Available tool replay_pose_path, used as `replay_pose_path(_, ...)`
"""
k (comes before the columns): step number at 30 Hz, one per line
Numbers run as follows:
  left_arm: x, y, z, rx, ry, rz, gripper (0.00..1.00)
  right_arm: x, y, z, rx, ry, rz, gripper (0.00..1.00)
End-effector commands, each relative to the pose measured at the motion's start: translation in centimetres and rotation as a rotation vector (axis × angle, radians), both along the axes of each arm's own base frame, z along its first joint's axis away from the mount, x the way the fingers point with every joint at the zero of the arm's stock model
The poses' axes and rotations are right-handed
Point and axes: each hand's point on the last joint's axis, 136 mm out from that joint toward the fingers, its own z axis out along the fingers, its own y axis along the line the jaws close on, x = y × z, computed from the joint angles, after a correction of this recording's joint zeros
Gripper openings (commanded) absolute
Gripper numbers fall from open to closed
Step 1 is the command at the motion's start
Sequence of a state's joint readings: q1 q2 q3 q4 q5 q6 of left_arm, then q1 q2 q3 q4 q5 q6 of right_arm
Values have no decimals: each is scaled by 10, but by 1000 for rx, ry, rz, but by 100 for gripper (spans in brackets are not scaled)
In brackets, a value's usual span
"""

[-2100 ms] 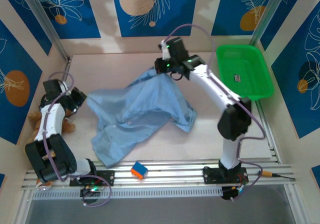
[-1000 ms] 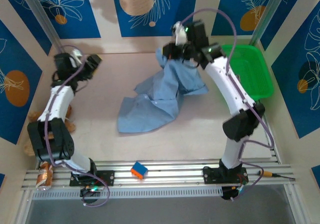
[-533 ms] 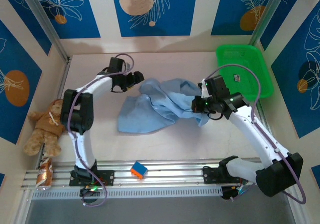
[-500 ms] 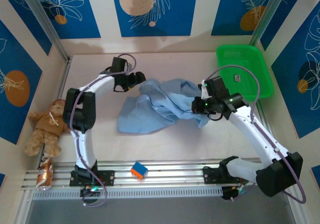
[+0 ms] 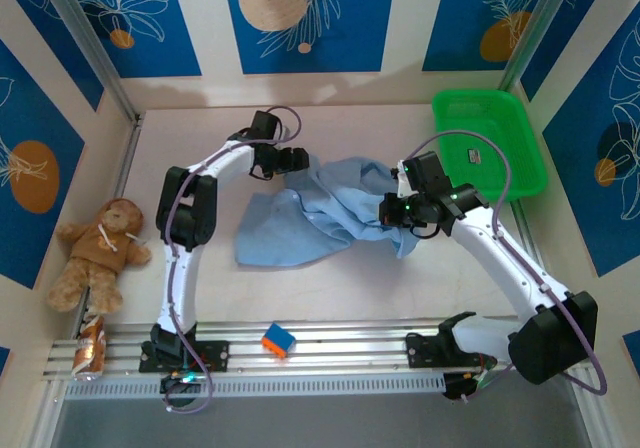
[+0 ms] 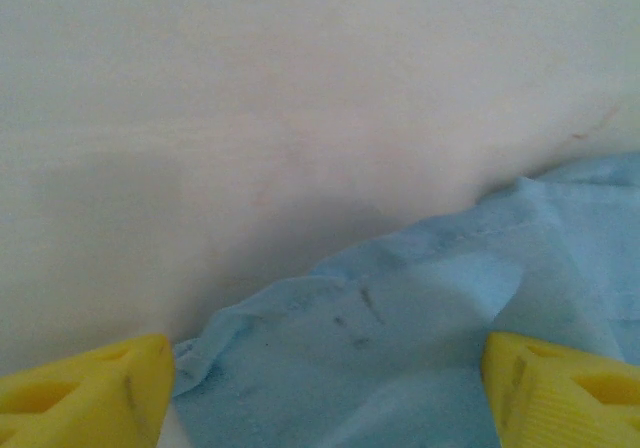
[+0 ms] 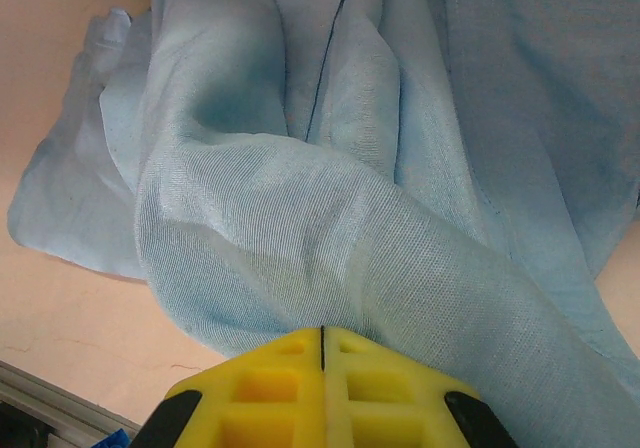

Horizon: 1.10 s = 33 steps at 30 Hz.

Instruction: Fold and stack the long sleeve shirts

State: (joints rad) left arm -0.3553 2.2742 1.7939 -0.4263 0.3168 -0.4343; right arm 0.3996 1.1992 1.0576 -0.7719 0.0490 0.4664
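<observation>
**mo:** Where's everything sitting? From overhead I get the shirt as a crumpled light-blue heap mid-counter, just left of the green basket and not touching it.

**tilda:** Same here. The left arm is stretched way out, forearm low and pointing toward the basket. The left hand is at the shirt edge furthest from the basket. The right arm bends at the elbow and arcs back in, so the right hand is on the side of the heap nearest the basket.

**mo:** Can you tell from up there what the hands are doing?

**tilda:** Nope, too small, and the right tips are buried in folds. The wrist cams sort it out though. On the left wrist cam the two yellow fingers sit in the bottom corners, spread wide. The shirt's rumpled edge lies between them, with bare counter beyond it. The cloth comes right up to both tips, but nothing's clamped.

**mo:** And the right?

**tilda:** On that cam the yellow pads are pressed together, with just a thin line between them. A thick fold of shirt runs straight into them, so that hand is pinching the shirt.

**mo:** Anything you can't make out?

**tilda:** Both sets of fingers are cut off by the frame's bottom edge. I also can't pick out the collar, buttons or sleeves anywhere, only folds and a couple of seams.
</observation>
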Motion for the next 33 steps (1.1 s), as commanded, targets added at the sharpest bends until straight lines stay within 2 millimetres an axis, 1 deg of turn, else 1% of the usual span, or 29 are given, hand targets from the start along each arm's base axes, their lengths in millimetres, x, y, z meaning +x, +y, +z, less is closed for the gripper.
replay_pose_path(1,-6,-28,2,-87,-8,-133,78,-1,1,-6,3,21,6,0)
replay_pose_path(3,-13,-39,1,-141,3,-176,73,2,1,-6,5,23,2,0)
replay_pose_path(4,-17,-45,2,-169,10,-198,68,3,2,-6,7,23,2,0)
replay_pose_path(5,-21,-50,1,-199,23,-217,59,5,3,-5,10,22,3,0)
replay_pose_path(7,-27,-60,5,-249,29,-244,35,9,5,-2,13,18,4,0)
replay_pose_path(9,-29,-62,12,-296,22,-241,3,11,8,1,19,7,2,0)
replay_pose_path(10,-26,-60,19,-310,1,-225,0,12,9,3,24,3,3,0)
replay_pose_path(12,-19,-48,37,-341,-56,-169,0,15,10,7,30,-8,3,0)
replay_pose_path(14,-7,-31,63,-372,-119,-93,0,19,11,12,28,-20,0,0)
replay_pose_path(17,7,-6,115,-409,-247,-22,0,30,13,22,23,-49,3,0)
replay_pose_path(21,12,25,186,-425,-431,44,0,52,19,40,24,-104,6,0)
replay_pose_path(23,13,39,213,-435,-494,71,0,63,23,51,39,-135,12,0)
replay_pose_path(24,13,43,222,-444,-510,72,0,68,27,57,47,-148,23,0)
replay_pose_path(25,13,44,228,-453,-512,63,0,71,29,61,51,-154,31,0)
replay_pose_path(26,11,41,231,-464,-499,34,0,74,30,64,51,-159,38,0)
replay_pose_path(28,9,30,220,-455,-447,-23,0,75,29,66,43,-158,34,0)
replay_pose_path(29,5,24,210,-436,-424,-44,20,74,25,62,26,-145,16,0)
replay_pose_path(30,2,18,198,-402,-404,-58,36,72,20,58,10,-133,-4,0)
replay_pose_path(31,-2,11,188,-371,-385,-73,46,69,17,53,0,-118,-19,0)
replay_pose_path(33,-9,-10,158,-282,-324,-115,64,59,11,41,-5,-89,-42,0)
